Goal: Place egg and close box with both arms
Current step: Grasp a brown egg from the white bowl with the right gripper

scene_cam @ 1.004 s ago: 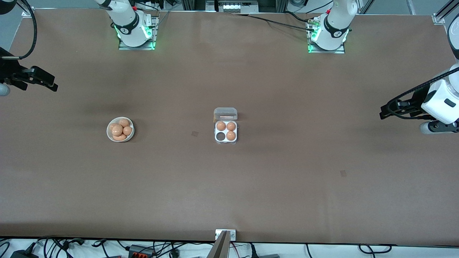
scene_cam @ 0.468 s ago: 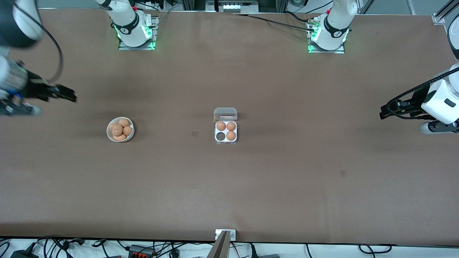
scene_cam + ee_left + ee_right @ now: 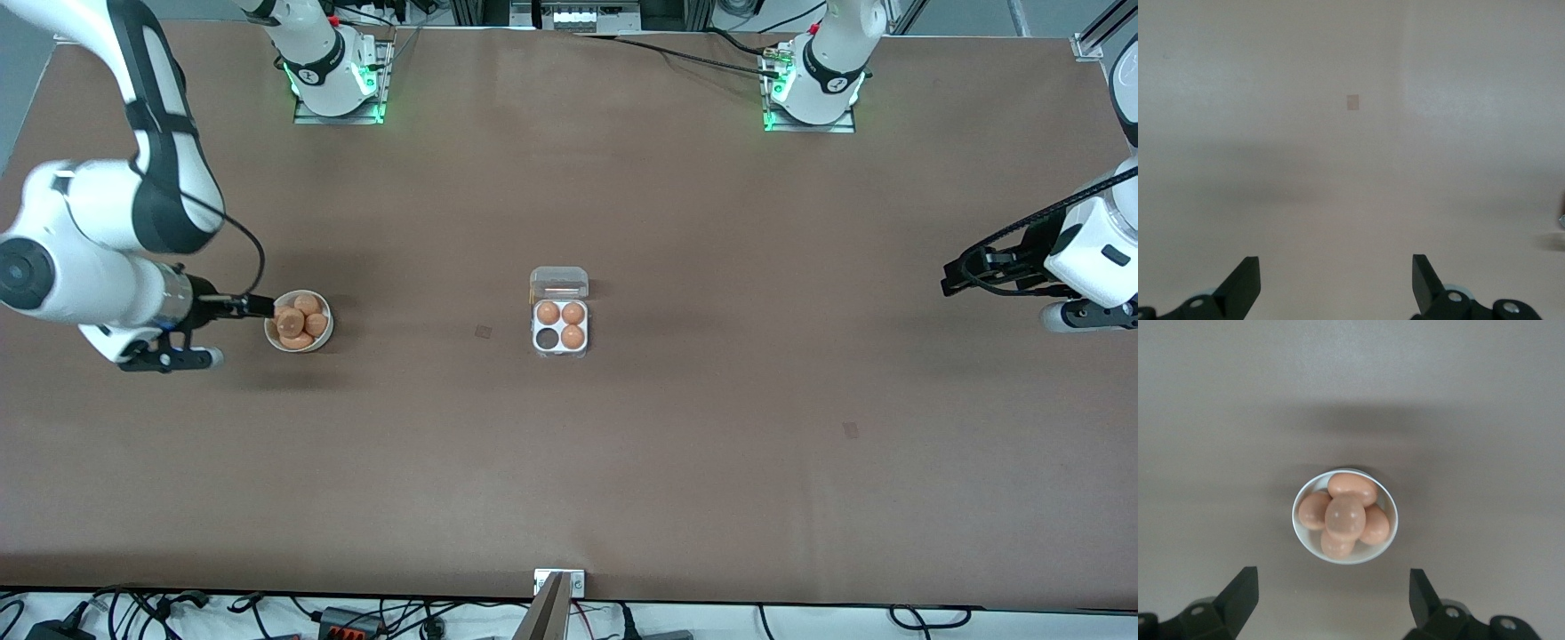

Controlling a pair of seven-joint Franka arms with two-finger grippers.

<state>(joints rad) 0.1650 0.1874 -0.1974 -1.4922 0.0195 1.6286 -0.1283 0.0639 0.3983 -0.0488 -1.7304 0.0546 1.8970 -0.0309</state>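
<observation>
The small clear plastic box [image 3: 560,313] sits mid-surface, lid open, one cell empty. I have swung the right pincer [image 3: 1331,603] in over the round white bowl [image 3: 324,340] of orange-brown eggs [image 3: 1345,517], fingers apart, so picking can begin. The left pincer [image 3: 1337,283] waits, also apart.

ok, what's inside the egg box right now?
The box, lid open, holds three eggs; the fourth cell, nearest the front camera toward the right arm's end, is empty. Nothing covers the cells.
</observation>
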